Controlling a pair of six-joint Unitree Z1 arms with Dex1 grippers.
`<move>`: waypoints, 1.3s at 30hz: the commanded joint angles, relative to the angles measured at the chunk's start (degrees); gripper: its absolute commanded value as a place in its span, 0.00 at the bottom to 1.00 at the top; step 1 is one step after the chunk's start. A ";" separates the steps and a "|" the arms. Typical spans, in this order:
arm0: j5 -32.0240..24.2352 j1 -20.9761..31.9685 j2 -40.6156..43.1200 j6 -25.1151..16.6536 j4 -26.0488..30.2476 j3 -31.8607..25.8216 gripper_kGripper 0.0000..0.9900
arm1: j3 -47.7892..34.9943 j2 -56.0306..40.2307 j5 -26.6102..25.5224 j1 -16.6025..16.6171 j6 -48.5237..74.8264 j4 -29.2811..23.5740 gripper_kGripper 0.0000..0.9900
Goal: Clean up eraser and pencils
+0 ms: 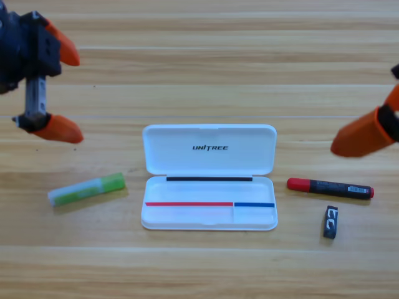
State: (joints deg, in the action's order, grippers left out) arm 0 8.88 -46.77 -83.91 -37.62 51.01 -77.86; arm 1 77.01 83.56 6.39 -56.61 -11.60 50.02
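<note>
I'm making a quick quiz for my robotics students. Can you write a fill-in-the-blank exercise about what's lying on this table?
1. The white case lies with its lid ____.
2. The green stick lies on the table to the ____ of the case.
3. The small eraser lies just below the black pen, whose cap is ____.
4. The left gripper, in the upper left corner, holds ____.

Missing words: open; left; red; nothing

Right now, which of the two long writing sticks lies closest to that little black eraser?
The black pen with the red cap, right of the white case. The eraser lies just below it; the green stick lies across the case, on its left.
</note>
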 commanded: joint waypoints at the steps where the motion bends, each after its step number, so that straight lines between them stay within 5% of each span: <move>1: 3.25 4.40 -4.68 -0.70 3.49 -3.79 1.00 | -3.27 9.69 -5.60 5.11 -3.25 3.33 0.98; 10: 3.51 10.73 -11.45 -0.88 11.57 -10.73 0.99 | -5.11 21.29 -3.76 10.38 -24.79 1.92 1.00; 16: 1.67 14.34 -17.87 -1.76 12.28 -9.50 0.98 | -8.10 25.78 -3.32 13.72 -28.04 -5.55 1.00; 21: 0.96 14.95 -20.24 -3.86 9.81 -7.39 0.98 | -10.56 28.50 -6.31 15.13 -31.73 -10.47 0.95; 37: -5.01 14.95 -19.98 -6.94 2.43 0.95 0.97 | -11.00 33.60 -7.19 15.13 -36.74 -13.90 0.82; 39: -5.36 14.95 -19.89 -7.03 2.08 1.39 0.97 | -11.00 33.95 -6.83 15.13 -36.92 -14.25 0.69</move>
State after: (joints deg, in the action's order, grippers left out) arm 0 4.57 -32.66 -102.43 -43.87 54.12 -78.19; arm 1 67.47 113.38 -0.41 -43.03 -47.64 37.84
